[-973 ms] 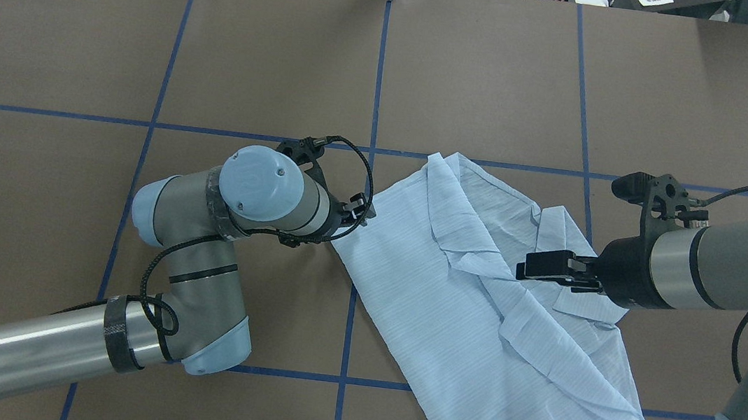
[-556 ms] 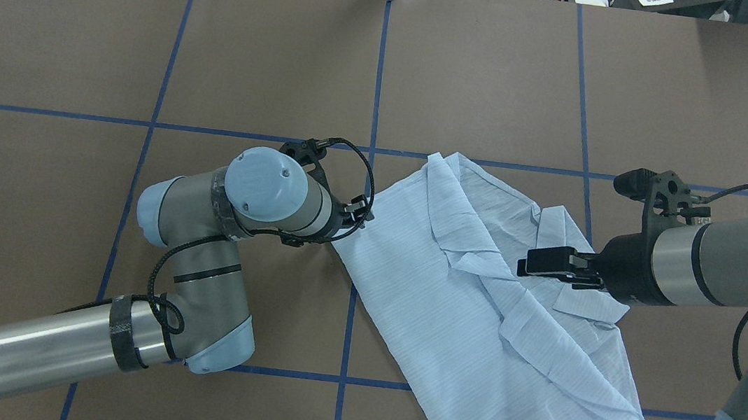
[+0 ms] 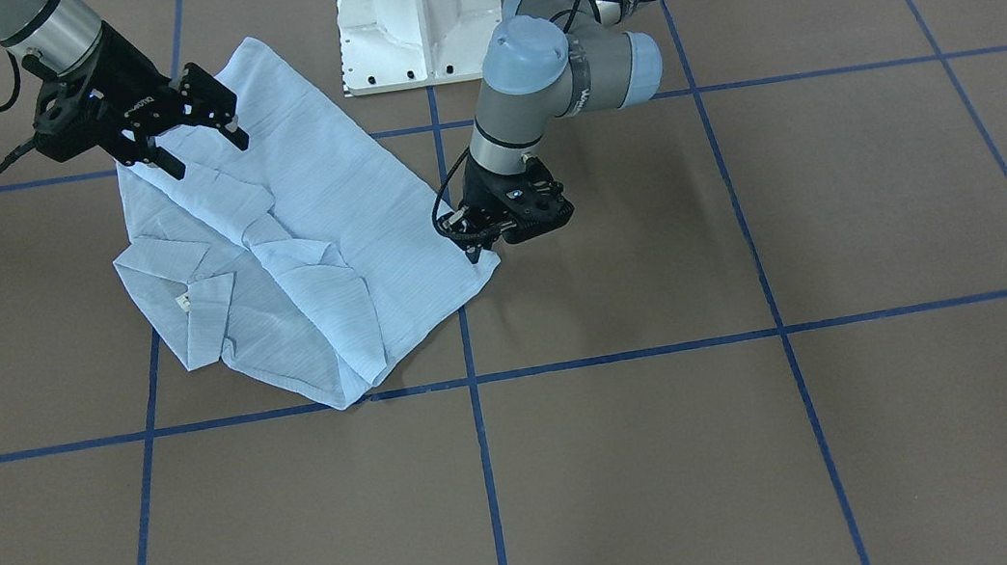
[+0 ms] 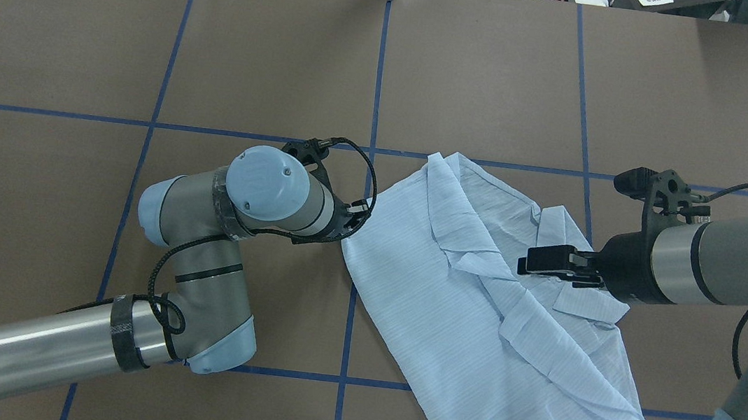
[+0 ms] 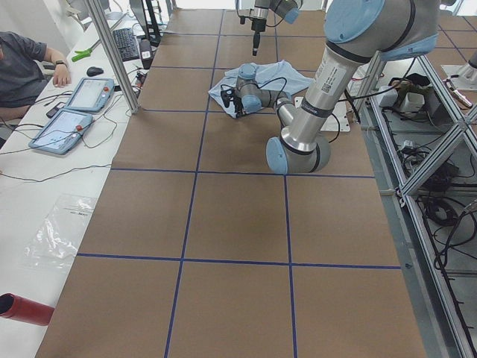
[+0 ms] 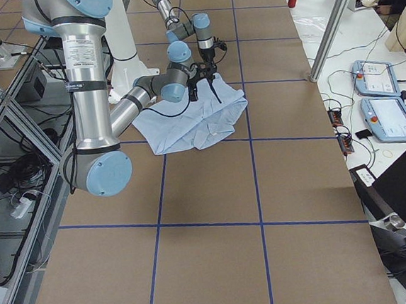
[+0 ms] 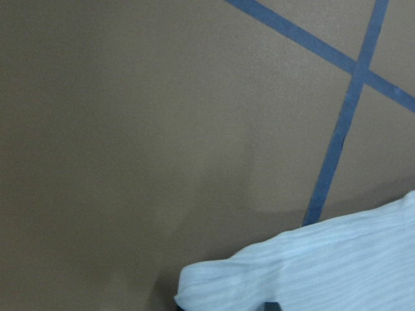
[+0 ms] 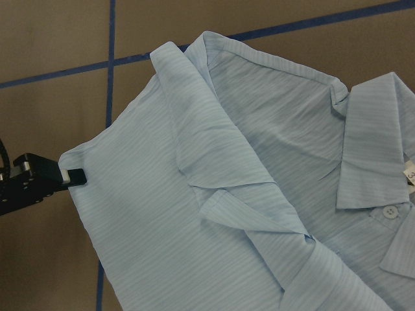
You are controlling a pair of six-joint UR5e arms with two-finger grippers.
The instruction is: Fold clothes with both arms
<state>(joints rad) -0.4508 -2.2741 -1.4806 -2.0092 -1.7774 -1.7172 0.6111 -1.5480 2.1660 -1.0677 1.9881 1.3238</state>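
Note:
The clothes are one light-blue striped shirt (image 4: 474, 320), lying rumpled and partly folded on the brown table, its collar (image 3: 196, 313) toward the robot's right. My left gripper (image 4: 357, 219) is low at the shirt's left edge and closing on a corner of the cloth; the right wrist view shows its fingertips (image 8: 70, 175) at that corner. My right gripper (image 3: 204, 149) hovers open above the shirt (image 3: 301, 222) near the collar, holding nothing. In the left wrist view only the fold of shirt (image 7: 311, 272) and bare table appear.
The white pedestal base (image 3: 414, 12) stands at the table's near edge behind the shirt. Blue tape lines (image 4: 378, 84) grid the brown surface. In the left side view a person (image 5: 22, 63) sits at a desk with tablets (image 5: 74, 112).
My left arm has shifted slightly to the right, pushing the shirt's left edge a little inward. The right arm has hardly moved.

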